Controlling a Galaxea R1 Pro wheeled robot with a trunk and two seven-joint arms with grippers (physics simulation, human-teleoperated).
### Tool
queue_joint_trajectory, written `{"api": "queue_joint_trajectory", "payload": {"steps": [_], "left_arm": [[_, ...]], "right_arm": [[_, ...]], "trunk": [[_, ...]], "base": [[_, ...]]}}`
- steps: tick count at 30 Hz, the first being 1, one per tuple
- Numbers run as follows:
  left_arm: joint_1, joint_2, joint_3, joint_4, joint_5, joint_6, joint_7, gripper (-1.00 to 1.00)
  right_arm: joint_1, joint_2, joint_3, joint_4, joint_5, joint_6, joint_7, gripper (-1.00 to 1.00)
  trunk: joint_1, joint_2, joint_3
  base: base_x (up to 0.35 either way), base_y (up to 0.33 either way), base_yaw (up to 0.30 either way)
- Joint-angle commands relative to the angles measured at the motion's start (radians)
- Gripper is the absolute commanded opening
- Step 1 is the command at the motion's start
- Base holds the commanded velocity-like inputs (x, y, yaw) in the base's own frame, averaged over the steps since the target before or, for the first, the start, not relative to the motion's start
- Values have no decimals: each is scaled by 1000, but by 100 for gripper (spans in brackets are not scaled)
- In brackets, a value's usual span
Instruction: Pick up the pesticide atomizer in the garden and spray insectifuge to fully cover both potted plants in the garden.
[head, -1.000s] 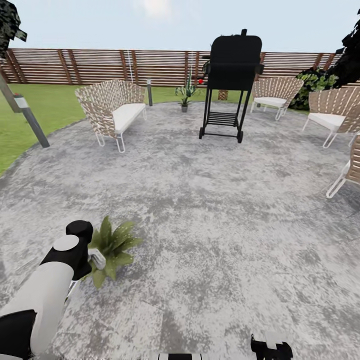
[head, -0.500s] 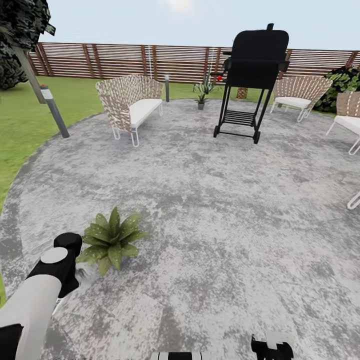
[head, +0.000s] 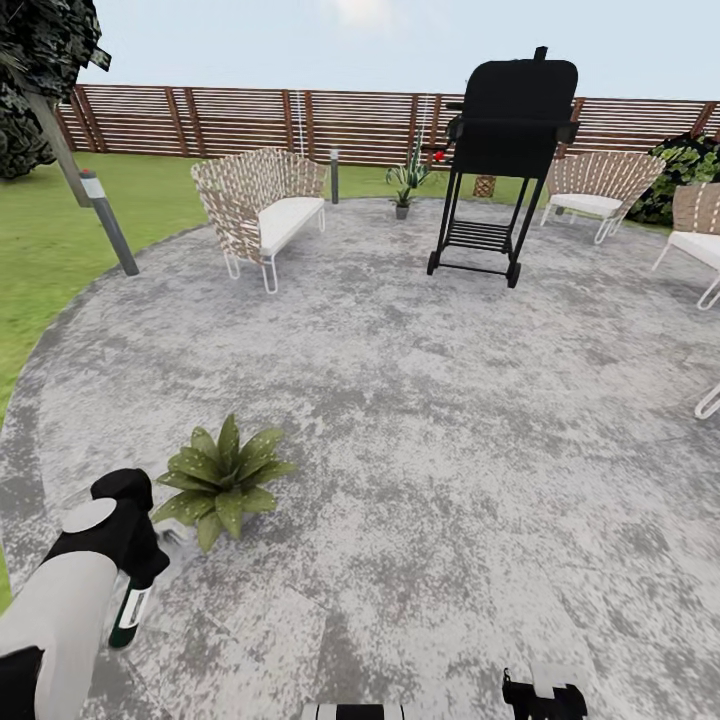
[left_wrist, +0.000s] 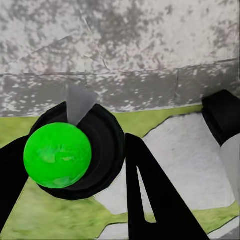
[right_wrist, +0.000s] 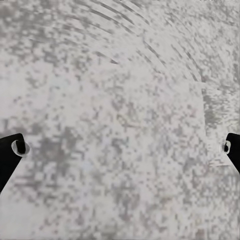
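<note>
Head view: dark green pesticide atomizer (head: 127, 615) at 8 o'clock, low, gripped in the left gripper (head: 135, 580), its fingers (left_wrist: 150, 200) clamped around the bottle. Leafy potted plant (head: 222, 480) just beside, toward 1 o'clock, on grey patio (head: 450, 420). Right gripper (right_wrist: 120, 150) spread wide over bare paving. Black grill (head: 505, 150) far off at 1 o'clock.

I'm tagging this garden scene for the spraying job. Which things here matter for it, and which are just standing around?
For the job:
- pesticide atomizer, held in the left pincer
- potted plant on the patio, close to that arm
- small spiky plant near the fence

Standing around:
- black grill
- wicker sofa
- wicker chairs
- grey bollard lamp
</note>
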Motion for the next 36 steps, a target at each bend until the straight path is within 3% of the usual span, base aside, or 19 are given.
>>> {"api": "queue_joint_trajectory", "payload": {"steps": [1,8,12,15,23,29,36], "left_arm": [[-1,-1,2,2,-3,10,1,-100],[0,-1,1,6,1,10,11,-100],[48,-1,-3,2,-7,10,29,-100],[56,-1,-1,3,-1,10,70,-100],[59,-1,4,-6,3,12,74,-100],[59,-1,4,-9,3,12,74,-100],[59,0,4,-11,2,12,75,-100]], "right_arm": [[-1,0,-6,1,10,-2,-4,100],[-1,2,-6,1,10,-3,-5,100],[-1,2,-6,1,10,-3,-5,100],[-1,2,-6,1,10,-3,-5,100],[-1,2,-6,1,10,-3,-5,100],[-1,2,-6,1,10,-3,-5,100],[-1,2,-6,1,10,-3,-5,100]], "trunk": [[0,0,-1],[0,0,-1],[0,0,-1],[0,0,-1],[0,0,-1],[0,0,-1],[0,0,-1]], "base": [[116,-7,0],[247,-111,12],[66,-40,231],[5,-3,268],[21,-17,246],[77,-233,27],[57,-263,242]]}}
